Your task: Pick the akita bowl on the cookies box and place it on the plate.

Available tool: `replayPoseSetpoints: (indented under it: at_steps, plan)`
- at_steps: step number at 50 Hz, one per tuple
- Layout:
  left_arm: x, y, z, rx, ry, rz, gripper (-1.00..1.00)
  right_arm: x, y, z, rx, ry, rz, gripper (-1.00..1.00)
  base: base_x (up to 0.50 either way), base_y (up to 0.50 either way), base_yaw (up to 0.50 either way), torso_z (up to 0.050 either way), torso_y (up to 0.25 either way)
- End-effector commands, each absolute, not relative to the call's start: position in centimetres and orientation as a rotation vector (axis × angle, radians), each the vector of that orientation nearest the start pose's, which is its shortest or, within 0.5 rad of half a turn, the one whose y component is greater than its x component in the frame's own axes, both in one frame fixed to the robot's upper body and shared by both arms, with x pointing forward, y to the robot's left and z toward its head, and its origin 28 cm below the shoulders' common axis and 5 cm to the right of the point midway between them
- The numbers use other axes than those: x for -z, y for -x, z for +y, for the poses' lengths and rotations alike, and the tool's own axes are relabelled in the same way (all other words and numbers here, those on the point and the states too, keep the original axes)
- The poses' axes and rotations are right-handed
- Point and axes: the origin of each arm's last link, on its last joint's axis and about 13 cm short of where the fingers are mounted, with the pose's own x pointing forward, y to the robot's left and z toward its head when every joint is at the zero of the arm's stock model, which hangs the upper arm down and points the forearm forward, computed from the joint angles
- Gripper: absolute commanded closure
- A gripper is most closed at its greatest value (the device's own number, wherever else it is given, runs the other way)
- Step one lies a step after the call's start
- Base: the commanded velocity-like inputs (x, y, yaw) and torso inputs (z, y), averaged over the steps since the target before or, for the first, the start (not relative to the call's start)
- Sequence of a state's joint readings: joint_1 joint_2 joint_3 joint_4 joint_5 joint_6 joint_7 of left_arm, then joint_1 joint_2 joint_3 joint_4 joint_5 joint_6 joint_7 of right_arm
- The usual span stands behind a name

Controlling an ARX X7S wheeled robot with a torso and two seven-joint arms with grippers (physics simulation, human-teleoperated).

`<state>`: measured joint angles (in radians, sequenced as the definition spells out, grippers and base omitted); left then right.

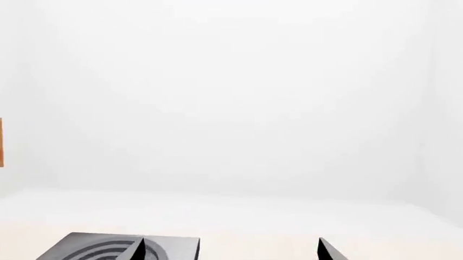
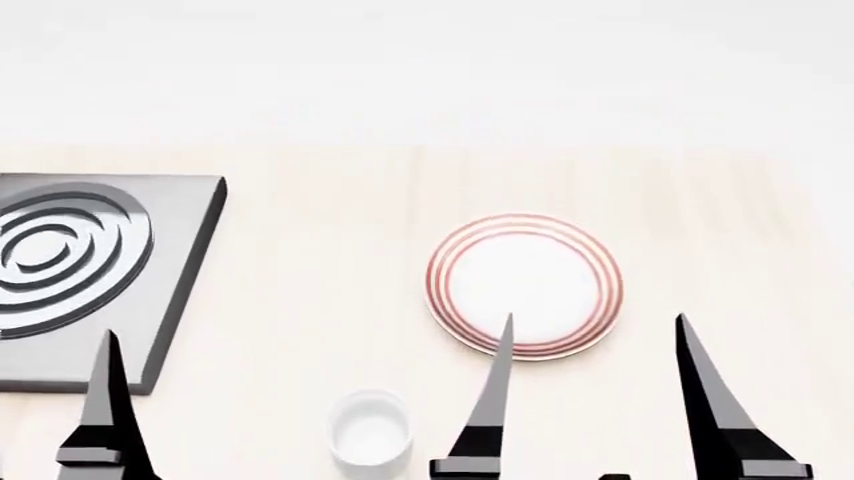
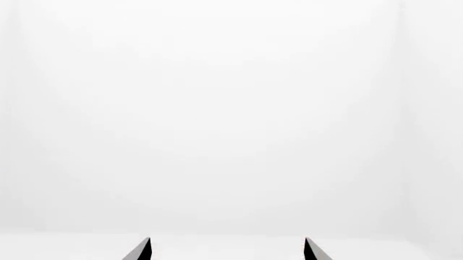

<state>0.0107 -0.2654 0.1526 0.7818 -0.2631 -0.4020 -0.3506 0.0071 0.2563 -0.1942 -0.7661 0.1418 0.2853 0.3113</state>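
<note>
The plate (image 2: 526, 284), white with thin red rings at its rim, lies flat on the pale table right of centre in the head view, with nothing on it. The akita bowl and the cookies box are out of view in every frame. My right gripper (image 2: 594, 320) hangs open on the near side of the plate, its two dark fingers spread about as wide as the plate; the right wrist view shows it open (image 3: 227, 248) with only white background between the tips. My left gripper (image 1: 231, 248) is open too. The head view shows just one of its fingers (image 2: 107, 400), at the lower left.
A grey stove slab with concentric burner rings (image 2: 80, 270) occupies the table's left; its corner appears behind a left fingertip (image 1: 123, 248). A small plain white cup (image 2: 368, 430) stands near the front edge between the arms. A brown sliver (image 1: 1, 142) shows at the left wrist frame's edge.
</note>
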Motion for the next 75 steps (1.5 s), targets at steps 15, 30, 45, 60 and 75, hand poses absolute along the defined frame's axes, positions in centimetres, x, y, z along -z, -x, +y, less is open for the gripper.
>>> replayPoseSetpoints:
  at_steps: [15,30,45,60,75]
  plan:
    - [-13.4,-17.8,20.3,0.029,0.010,-0.285,-1.00,-14.6,-18.2,-9.3,0.008,0.025,-0.449,-1.00,0.00,0.00,0.00,0.037,-0.210]
    - [-13.3,-17.8,20.3,0.037,0.015,-0.280,-1.00,-14.6,-18.2,-9.2,0.007,0.024,-0.443,-1.00,0.00,0.00,0.00,0.038,-0.211]
    - [-13.3,-17.8,20.2,0.041,0.017,-0.280,-1.00,-14.5,-18.3,-9.2,0.003,0.021,-0.436,-1.00,0.00,0.00,0.00,0.038,-0.210]
    - [-14.1,-17.7,20.7,0.027,0.102,-0.277,-1.00,-15.5,-16.6,-9.4,-0.119,-0.110,-0.371,-1.00,0.00,0.00,0.00,0.017,-0.091]
    - [-14.1,-17.7,20.6,0.031,0.105,-0.272,-1.00,-18.2,-12.1,-10.6,-0.235,-0.134,-0.267,-1.00,0.00,0.00,0.00,0.000,0.000]
